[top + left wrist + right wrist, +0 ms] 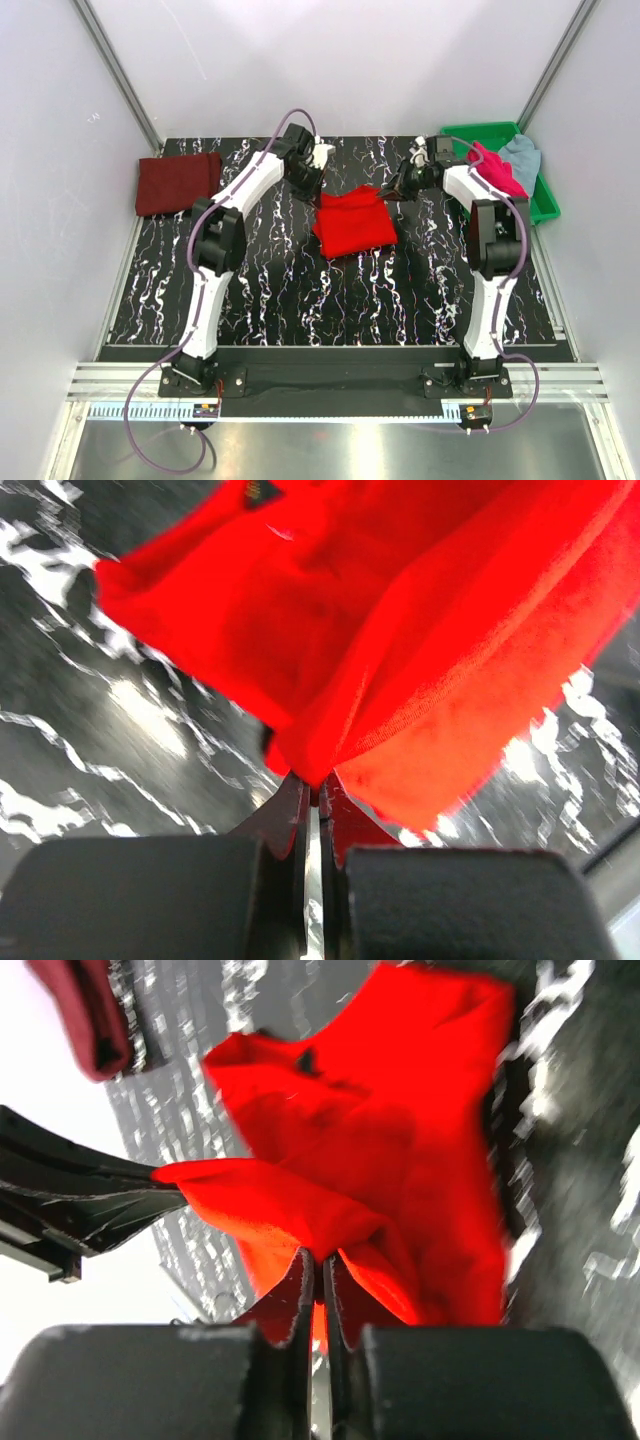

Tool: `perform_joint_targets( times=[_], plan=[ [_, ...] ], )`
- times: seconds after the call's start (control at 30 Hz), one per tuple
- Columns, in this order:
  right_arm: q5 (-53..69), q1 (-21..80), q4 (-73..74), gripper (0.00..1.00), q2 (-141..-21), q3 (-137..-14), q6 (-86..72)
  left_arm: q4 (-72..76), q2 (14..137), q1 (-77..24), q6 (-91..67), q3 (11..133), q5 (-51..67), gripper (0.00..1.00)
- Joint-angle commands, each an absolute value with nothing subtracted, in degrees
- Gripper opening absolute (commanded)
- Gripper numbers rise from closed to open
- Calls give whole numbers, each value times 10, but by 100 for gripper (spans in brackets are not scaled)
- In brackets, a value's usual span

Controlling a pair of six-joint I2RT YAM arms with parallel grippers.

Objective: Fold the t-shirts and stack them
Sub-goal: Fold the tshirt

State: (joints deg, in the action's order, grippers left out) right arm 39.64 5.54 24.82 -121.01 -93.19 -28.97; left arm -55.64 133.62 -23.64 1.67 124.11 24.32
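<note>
The bright red t-shirt [355, 222] lies folded in the middle of the table, its far edge lifted. My left gripper [318, 190] is shut on its far left corner; in the left wrist view the jaws [318, 785] pinch a fold of the red cloth [400, 630]. My right gripper [392, 190] holds the far right corner, its tips [320, 1260] pinched on red cloth [400, 1140]. The dark maroon t-shirt [178, 182] lies folded at the far left. The magenta-pink t-shirt [497, 170] and the pale grey-blue t-shirt [522, 157] sit heaped in the tray.
A green plastic tray [545, 195] stands at the far right by the wall. The table is black marble-patterned with white walls on three sides. The left arm's fingers [90, 1200] show at the left of the right wrist view.
</note>
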Motion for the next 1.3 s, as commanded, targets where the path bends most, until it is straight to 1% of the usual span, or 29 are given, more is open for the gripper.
perform_joint_targets(
  times=[0.0,0.03,0.07,0.1,0.13,0.17,0.2,0.23,0.27,0.3,0.33,0.37,0.43,0.5,0.53,0.57,0.63,0.67,0.7,0.73,0.77,0.87,0.93,1.07,1.27],
  plan=[
    [384,51,216,14,-1254,-982,-268,-517,1370,-229,16,1292,194,0],
    [382,51,212,15,-1260,-995,-266,-509,1377,-229,11,1298,182,0],
    [381,51,211,19,-1266,-1002,-264,-504,1389,-229,8,1312,169,6],
    [380,51,208,32,-1273,-1007,-260,-496,1393,-229,7,1319,144,7],
    [375,51,209,38,-1272,-1017,-259,-493,1395,-229,5,1324,135,8],
    [373,51,208,44,-1270,-1020,-258,-490,1392,-229,4,1331,124,12],
    [373,51,207,49,-1260,-1021,-254,-485,1387,-230,2,1331,101,21],
    [368,51,210,63,-1253,-1025,-251,-483,1381,-230,1,1331,89,31],
    [366,51,214,65,-1245,-1026,-248,-481,1367,-232,2,1332,77,39],
    [364,49,216,66,-1225,-1026,-244,-481,1357,-233,2,1333,49,62],
    [366,48,220,66,-1216,-1021,-240,-482,1347,-234,2,1335,35,72],
    [368,49,221,66,-1205,-1019,-240,-482,1326,-235,2,1339,23,80],
    [377,48,221,66,-1176,-1006,-243,-483,1302,-236,8,1341,18,82],
    [388,49,211,66,-1155,-993,-257,-484,1267,-241,5,1328,3,92],
    [402,49,207,66,-1151,-979,-261,-485,1257,-242,2,1303,5,95],
    [408,50,203,66,-1145,-971,-271,-495,1240,-240,2,1289,33,98],
    [412,50,198,65,-1139,-947,-275,-498,1226,-236,-28,1236,66,99],
    [416,50,197,65,-1140,-941,-272,-504,1223,-228,-35,1223,116,99],
    [419,50,204,65,-1142,-934,-269,-504,1223,-223,-42,1198,134,99],
    [418,50,207,65,-1144,-932,-265,-504,1223,-220,-51,1190,154,99],
    [417,50,209,65,-1150,-930,-265,-507,1232,-209,-55,1185,206,99],
    [422,54,215,64,-1165,-928,-258,-505,1252,-194,-68,1170,266,99],
    [412,58,224,64,-1172,-931,-247,-500,1267,-183,-75,1166,286,99],
    [411,62,244,64,-1193,-941,-222,-489,1291,-165,-78,1176,336,95],
    [444,63,286,63,-1234,-977,-214,-477,1347,-139,-79,1202,384,90]
  ],
)
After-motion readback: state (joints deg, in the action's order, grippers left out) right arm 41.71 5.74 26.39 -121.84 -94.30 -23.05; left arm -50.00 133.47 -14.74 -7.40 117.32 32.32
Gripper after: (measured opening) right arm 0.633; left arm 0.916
